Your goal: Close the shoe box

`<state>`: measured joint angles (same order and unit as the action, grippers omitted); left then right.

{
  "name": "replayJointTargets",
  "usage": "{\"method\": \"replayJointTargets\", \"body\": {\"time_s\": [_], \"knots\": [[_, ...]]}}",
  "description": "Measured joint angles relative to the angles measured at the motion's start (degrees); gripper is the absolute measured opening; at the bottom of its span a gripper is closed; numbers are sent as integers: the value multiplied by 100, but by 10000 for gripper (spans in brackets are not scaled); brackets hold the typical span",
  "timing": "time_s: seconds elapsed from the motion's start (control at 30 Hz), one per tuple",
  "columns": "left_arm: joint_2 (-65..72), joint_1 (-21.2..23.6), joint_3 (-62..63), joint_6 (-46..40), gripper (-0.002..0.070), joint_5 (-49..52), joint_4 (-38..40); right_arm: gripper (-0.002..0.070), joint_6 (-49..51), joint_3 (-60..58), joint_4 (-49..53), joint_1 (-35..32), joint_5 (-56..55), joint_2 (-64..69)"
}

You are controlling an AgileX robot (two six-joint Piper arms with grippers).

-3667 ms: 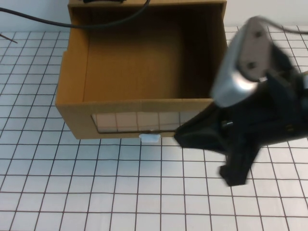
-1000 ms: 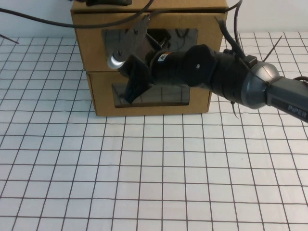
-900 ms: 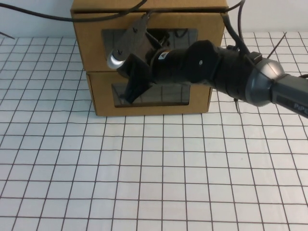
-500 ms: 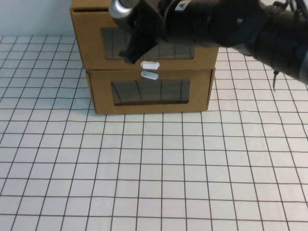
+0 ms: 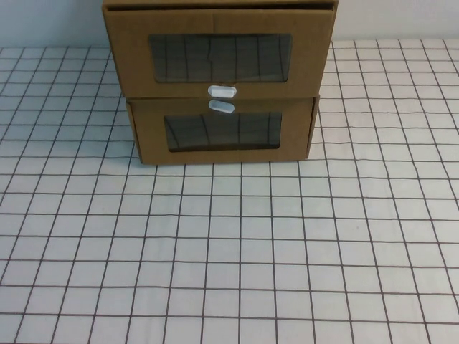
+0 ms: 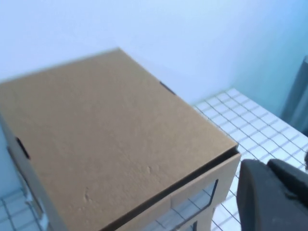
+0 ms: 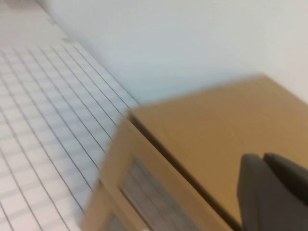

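Right arm has left the high view; shoe box (image 5: 219,61) shut. Left claw (image 6: 274,197) and right claw (image 7: 274,192) sit above the box, jaw state can't tell. Risk: a claw clips the box top toward 12 o'clock, shifting it.

The shoe box (image 5: 219,54), at the top centre of the high view, is matt brown cardboard with a glossy clear window and a smooth white plastic tab (image 5: 221,91). The narrower drawer (image 5: 221,132) beneath looks the same. The bench (image 5: 229,251) wears a smooth white covering ruled in dark grid lines.

Probably a lab: gridded white tabletop (image 5: 229,251) against a plain wall (image 6: 192,38).
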<state>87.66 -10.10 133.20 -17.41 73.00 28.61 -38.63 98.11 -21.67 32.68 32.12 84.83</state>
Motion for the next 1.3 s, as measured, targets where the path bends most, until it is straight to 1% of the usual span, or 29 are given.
{"method": "replayJointTargets", "body": {"time_s": [0.1,0.2,0.3,0.37,0.47,0.57,0.8,1.0,1.13,1.3], "knots": [[-566,0,-283,5,-5,0,-167,-13,1120,0,802,-431,599,-281],[-1200,0,-912,5,-5,0,-503,-13,1669,0,1213,-827,1332,-583],[-1846,0,-1879,5,-5,12,-875,-13,1861,-70,1312,-1076,1760,-1026],[-2288,0,-2581,5,-5,12,-1098,-13,1916,-209,1327,-1120,1868,-1351],[-2876,0,-3447,12,-5,-162,-1216,-13,2082,-546,1316,-1132,1881,-1896],[-3438,0,-4314,64,-5,-379,-1255,-14,2194,-1134,1308,-1140,1881,-2485],[-4867,0,-5955,441,-5,-477,-1238,-14,2590,-3070,1308,-1140,1858,-4217],[-6150,0,-7284,730,-5,-604,-787,-14,2683,-4562,1280,-1145,1807,-5718],[-6708,0,-7920,791,-5,-895,-520,-14,2683,-5135,1289,-1154,1750,-6446],[-6868,0,-8352,931,-5,-1122,-349,-14,2683,-5457,1277,-1154,1710,-6853]]}}
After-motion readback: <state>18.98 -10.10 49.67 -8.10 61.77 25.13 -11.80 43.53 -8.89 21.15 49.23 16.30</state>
